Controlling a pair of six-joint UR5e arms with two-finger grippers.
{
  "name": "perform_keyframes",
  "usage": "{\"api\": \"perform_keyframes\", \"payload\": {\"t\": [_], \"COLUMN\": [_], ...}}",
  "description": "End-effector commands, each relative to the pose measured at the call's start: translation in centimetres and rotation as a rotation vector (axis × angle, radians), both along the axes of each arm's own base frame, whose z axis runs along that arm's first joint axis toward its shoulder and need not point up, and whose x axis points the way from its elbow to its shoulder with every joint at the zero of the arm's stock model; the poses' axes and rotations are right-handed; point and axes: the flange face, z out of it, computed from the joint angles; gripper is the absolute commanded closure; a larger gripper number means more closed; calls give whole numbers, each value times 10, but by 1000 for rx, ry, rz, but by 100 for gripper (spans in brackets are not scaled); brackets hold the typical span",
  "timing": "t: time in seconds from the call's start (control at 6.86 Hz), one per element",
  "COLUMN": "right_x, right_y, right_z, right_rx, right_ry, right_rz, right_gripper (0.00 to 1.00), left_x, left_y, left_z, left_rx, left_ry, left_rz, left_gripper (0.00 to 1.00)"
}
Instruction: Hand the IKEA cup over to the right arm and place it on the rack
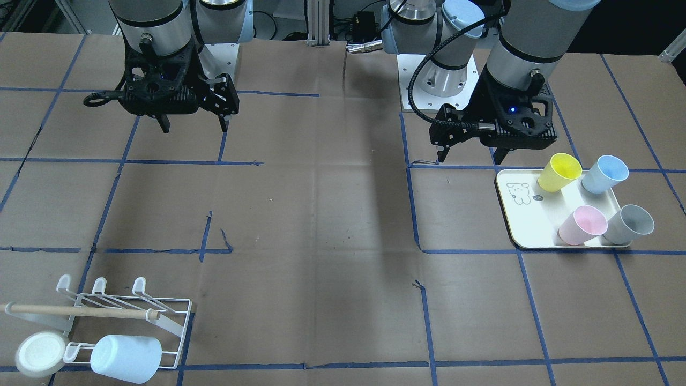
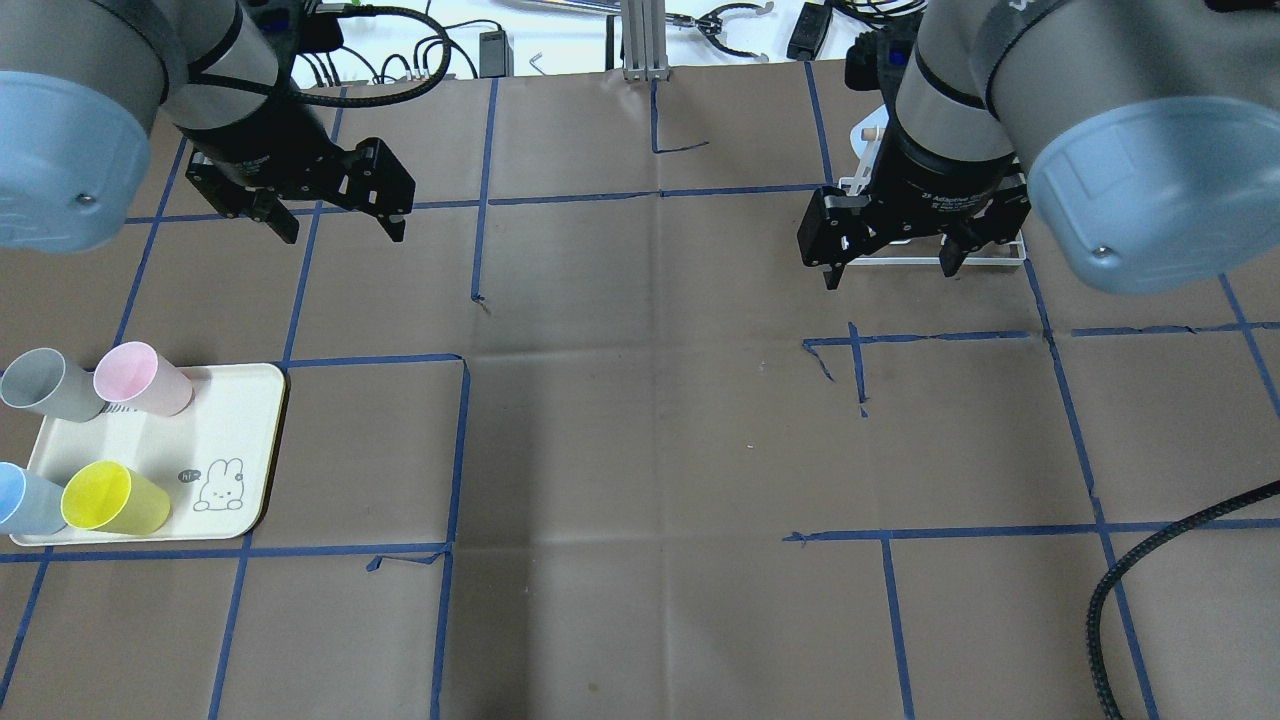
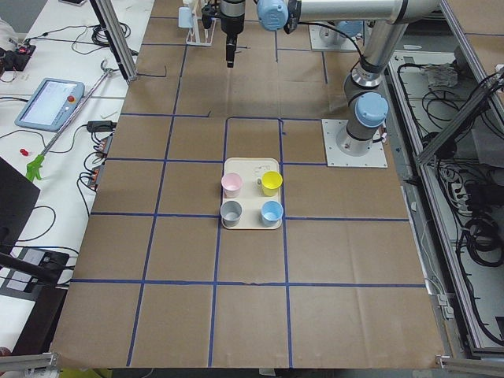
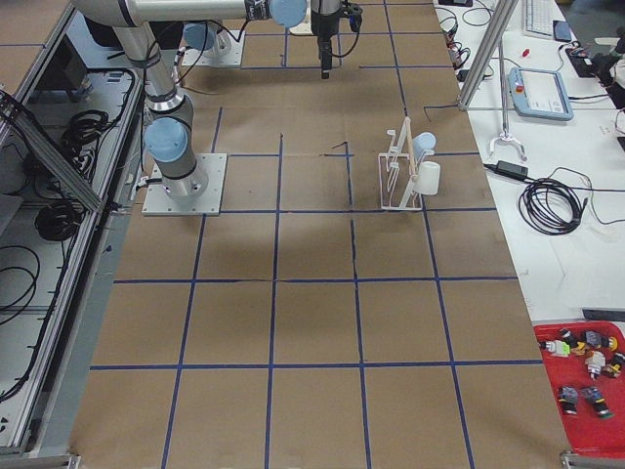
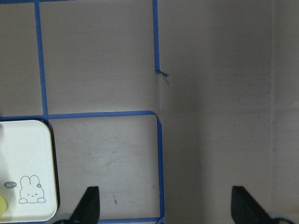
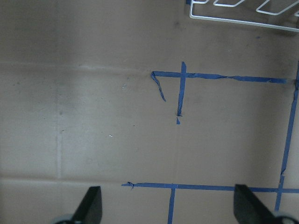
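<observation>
Several cups stand on a cream tray (image 1: 528,225) on my left side: yellow (image 1: 559,172), blue (image 1: 604,174), pink (image 1: 582,225) and grey (image 1: 628,224). I cannot tell which one is the IKEA cup. My left gripper (image 1: 471,155) (image 2: 340,232) hangs open and empty above the table, just beyond the tray. In the left wrist view the tray corner (image 5: 23,168) and a sliver of the yellow cup show. The white wire rack (image 1: 126,313) (image 2: 985,255) sits on my right side and carries a pale cup (image 1: 126,358) and a cream cup (image 1: 40,353). My right gripper (image 1: 194,127) (image 2: 890,273) is open and empty, high up on the rack's near side.
Brown paper with blue tape lines covers the table. The rack's edge (image 6: 243,11) shows at the top of the right wrist view. Both arm bases stand at the table's robot side. A red bin (image 4: 586,376) of small parts lies off the table's far edge.
</observation>
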Motion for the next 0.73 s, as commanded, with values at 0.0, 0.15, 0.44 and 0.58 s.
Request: {"api": "perform_keyframes", "payload": {"t": [0.0, 0.15, 0.44, 0.58], "right_x": [-7, -8, -8, -8], "right_y": [0, 4, 4, 4], "right_z": [7, 11, 12, 11], "right_rx": [-16, -25, -28, -28], "right_ry": [20, 19, 19, 17], "right_rz": [-11, -11, -11, -12], "right_gripper": [0, 0, 0, 0], "left_x": [0, 0, 1, 0], "left_y": [0, 0, 0, 0], "left_z": [0, 0, 0, 0], "left_rx": [0, 0, 0, 0], "left_ry": [0, 0, 0, 0], "left_rz": [0, 0, 0, -1], "left_gripper": [0, 0, 0, 0]}}
